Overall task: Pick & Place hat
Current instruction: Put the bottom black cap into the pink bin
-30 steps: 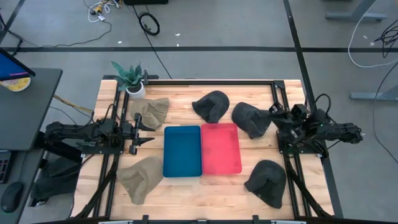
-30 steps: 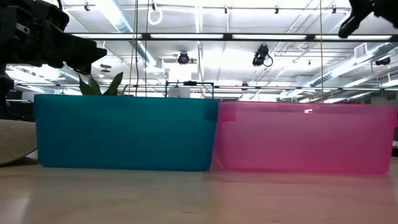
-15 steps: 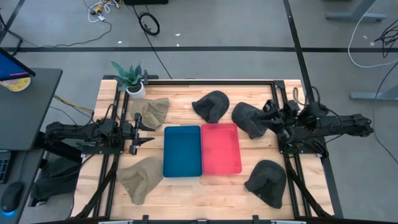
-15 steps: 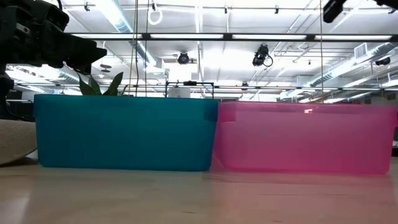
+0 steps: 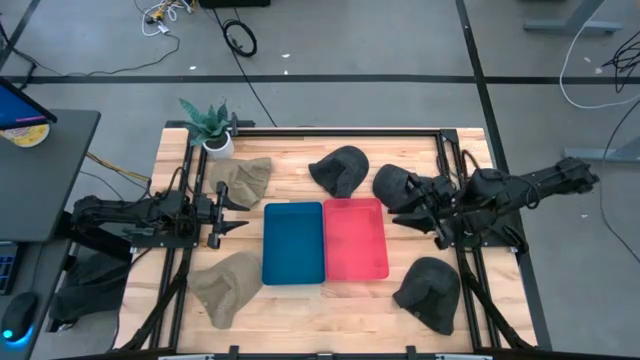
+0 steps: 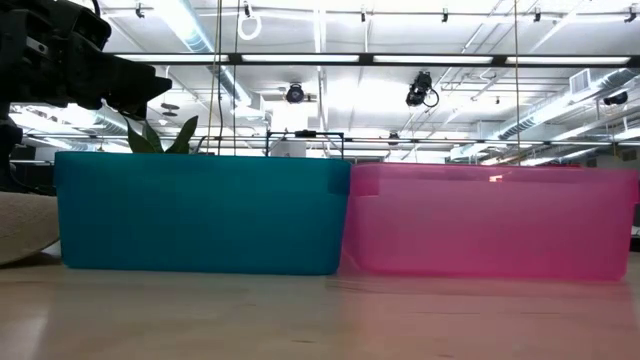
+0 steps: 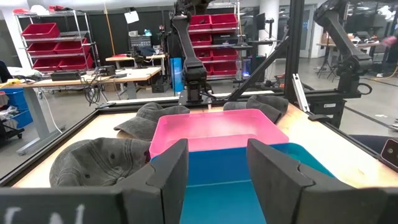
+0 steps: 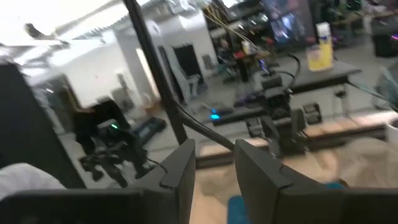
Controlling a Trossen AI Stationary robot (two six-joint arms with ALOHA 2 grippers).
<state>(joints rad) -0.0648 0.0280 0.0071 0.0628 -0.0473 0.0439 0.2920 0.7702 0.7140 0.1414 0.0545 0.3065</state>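
5 hats lay on the table (image 5: 300,300), all outside the bins. The dark hat (image 5: 400,190) at 2 o'clock of the red bin (image 5: 355,238) sat just beside that bin's far right corner, and the right gripper (image 5: 428,205) hung over this hat's right edge, its fingers (image 8: 180,171) spread with a clear gap between them. Whether the fingers touched the cloth could not be told. A 2nd dark hat (image 5: 340,168) lay at 12 o'clock of the red bin, near the far rail. A 3rd dark hat (image 5: 430,292) lay at 4 o'clock of that bin, near the table's front right corner.

The blue bin (image 5: 293,243) stood touching the red bin's left side, both in the table's middle. A tan hat (image 5: 243,178) lay at 11 o'clock of the blue bin, and another tan hat (image 5: 226,284) at 7 o'clock of it.

The left gripper (image 5: 228,212) waited at 9 o'clock of the blue bin, between the 2 tan hats, its fingers (image 7: 165,177) parted and holding nothing. A potted plant (image 5: 210,126) stood at the table's far left corner.
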